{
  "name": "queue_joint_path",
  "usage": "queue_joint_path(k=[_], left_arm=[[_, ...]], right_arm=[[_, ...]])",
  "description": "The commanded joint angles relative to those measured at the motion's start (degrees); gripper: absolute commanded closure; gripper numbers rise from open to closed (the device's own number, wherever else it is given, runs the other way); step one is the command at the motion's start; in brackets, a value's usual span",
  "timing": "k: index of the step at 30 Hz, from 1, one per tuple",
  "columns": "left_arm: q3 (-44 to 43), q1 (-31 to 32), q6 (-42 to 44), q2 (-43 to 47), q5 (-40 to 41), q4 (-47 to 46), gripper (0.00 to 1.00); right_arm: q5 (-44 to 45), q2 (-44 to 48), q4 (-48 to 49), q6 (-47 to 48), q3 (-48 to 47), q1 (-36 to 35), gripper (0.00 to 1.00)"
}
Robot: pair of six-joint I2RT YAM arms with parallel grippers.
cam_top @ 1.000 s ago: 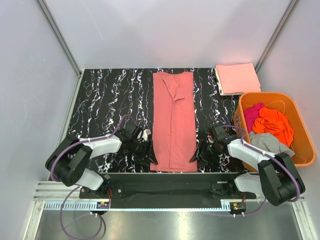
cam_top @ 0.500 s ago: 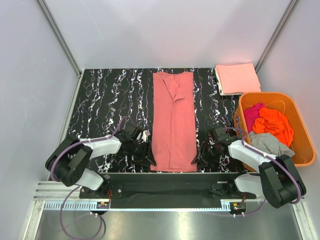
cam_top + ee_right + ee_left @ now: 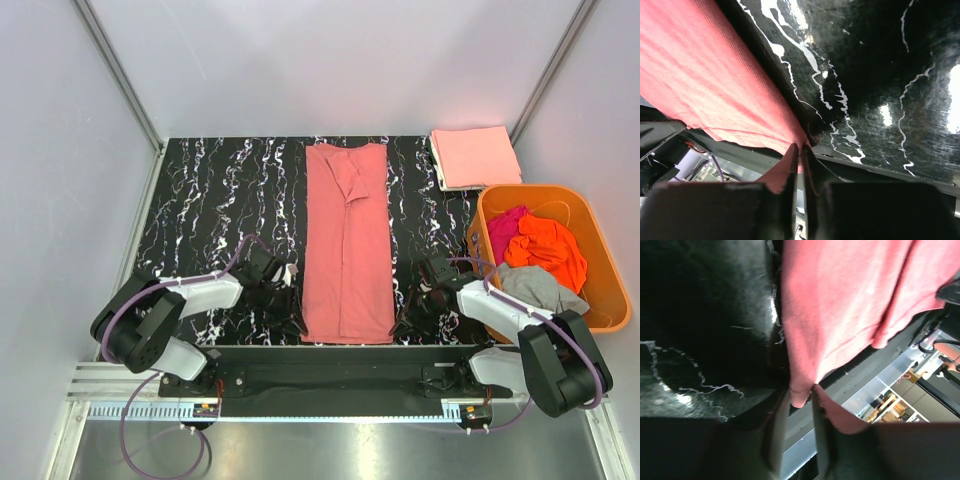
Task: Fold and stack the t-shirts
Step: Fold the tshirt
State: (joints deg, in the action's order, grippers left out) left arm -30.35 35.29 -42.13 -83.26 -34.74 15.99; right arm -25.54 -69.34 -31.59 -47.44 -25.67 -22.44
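Left gripper [image 3: 299, 324] is nearly closed, pinching the near left corner of the shirt [image 3: 345, 250]. Right gripper [image 3: 399, 324] pinches the near right corner, jaws almost together. I see that hem right at the near edge of the table [image 3: 210, 200], bare table on both sides. Only the 2 wrist views show the pinches; only the top view shows the basket [image 3: 606, 290] and folded shirt [image 3: 475, 157].

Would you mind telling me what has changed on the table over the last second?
Both grippers closed at the near hem: the left gripper now pinches the near-left corner of the salmon-pink t-shirt, and the right gripper pinches its near-right corner. The rest of that shirt, the folded peach t-shirt and the basket stayed put.
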Motion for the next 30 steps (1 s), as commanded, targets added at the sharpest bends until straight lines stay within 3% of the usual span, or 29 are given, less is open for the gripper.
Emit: queue_joint_path(k=[1, 5, 12, 22, 30], left_arm=[[2.4, 0.6, 1.5, -1.6, 8.2, 5.3, 0.72], [2.4, 0.6, 1.4, -1.6, 8.3, 5.4, 0.83], [4.8, 0.6, 0.3, 0.6, 7.7, 5.5, 1.00], [9.0, 1.1, -4.7, 9.1, 6.7, 5.5, 1.00], [6.9, 2.5, -5.9, 10.9, 4.8, 5.3, 1.00]], right_arm=[[0.8, 0.2, -0.5, -0.5, -1.1, 0.0, 0.91], [0.8, 1.0, -0.6, -1.1, -0.8, 0.0, 1.00], [0.8, 2.8, -2.5, -2.0, -0.3, -0.1, 1.00], [-0.7, 11.8, -4.5, -5.5, 3.3, 0.0, 1.00], [-4.9, 13.0, -1.0, -5.4, 5.8, -0.1, 1.00]])
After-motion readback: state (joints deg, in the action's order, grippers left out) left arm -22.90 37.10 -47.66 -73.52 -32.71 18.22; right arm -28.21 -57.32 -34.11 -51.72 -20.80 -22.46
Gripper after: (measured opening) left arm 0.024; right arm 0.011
